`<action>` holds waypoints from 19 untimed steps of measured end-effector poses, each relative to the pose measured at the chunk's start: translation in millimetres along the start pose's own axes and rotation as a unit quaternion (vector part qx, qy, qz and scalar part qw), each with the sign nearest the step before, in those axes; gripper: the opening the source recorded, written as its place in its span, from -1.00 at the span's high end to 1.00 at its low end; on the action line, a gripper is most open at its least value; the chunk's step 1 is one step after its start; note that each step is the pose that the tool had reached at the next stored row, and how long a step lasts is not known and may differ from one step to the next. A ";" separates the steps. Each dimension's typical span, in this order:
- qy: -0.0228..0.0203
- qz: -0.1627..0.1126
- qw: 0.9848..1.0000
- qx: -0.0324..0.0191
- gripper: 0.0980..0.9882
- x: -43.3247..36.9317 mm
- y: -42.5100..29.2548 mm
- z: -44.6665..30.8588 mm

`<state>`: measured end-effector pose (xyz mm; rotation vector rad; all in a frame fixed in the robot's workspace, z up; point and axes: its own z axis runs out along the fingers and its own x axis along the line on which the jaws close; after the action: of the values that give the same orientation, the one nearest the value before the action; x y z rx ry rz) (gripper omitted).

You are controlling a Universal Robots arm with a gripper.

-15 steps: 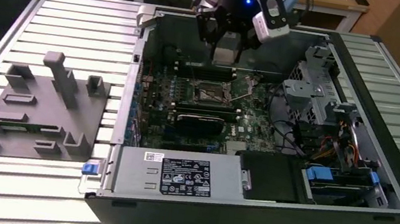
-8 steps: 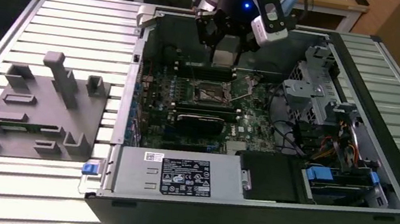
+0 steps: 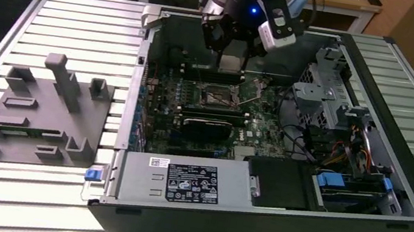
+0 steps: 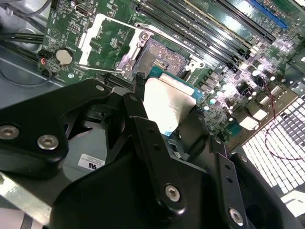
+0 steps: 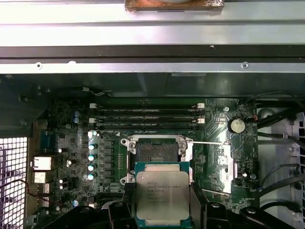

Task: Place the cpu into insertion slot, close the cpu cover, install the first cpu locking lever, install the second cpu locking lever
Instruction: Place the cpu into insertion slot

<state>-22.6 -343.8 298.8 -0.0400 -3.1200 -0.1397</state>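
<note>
- Your gripper (image 5: pixel 162 212) has its black fingers (image 5: pixel 120 210) clamped on two opposite sides of the cpu (image 5: pixel 162 195). The grip looks even, so don't squeeze any harder.
- In the first wrist view the cpu hangs above the green motherboard (image 5: pixel 71 143). It is just beside the insertion slot (image 5: pixel 155 151), not in it yet.
- The slot is bare and its dark middle shows. The cpu cover (image 4: pixel 90 33) is swung open and lies off to one side, so I think the way down is free.
- Bring the chip right over the slot first. Line up all four edges with the silvery rim before you go down.
- Hold the chip flat. A tilted chip could land on one corner and hurt the tiny pins, I think.
- Go down slowly and straight. The chip should drop in on its own, so don't push it.
- I can't tell from here which corner mark goes where, so check that before you lower it.
- Stay away from the long memory slots (image 5: pixel 147 114) near the slot.
- Let go only when the chip sits level inside the rim.
</note>
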 end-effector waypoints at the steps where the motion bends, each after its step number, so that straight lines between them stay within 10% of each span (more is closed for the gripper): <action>1: 0.000 0.000 1.000 0.000 0.01 0.0 -0.1 1.3; 19: 0.000 0.000 1.000 0.000 0.01 -0.1 -2.6 28.7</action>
<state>-23.1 -343.8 270.0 -0.0401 -3.1201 -0.1398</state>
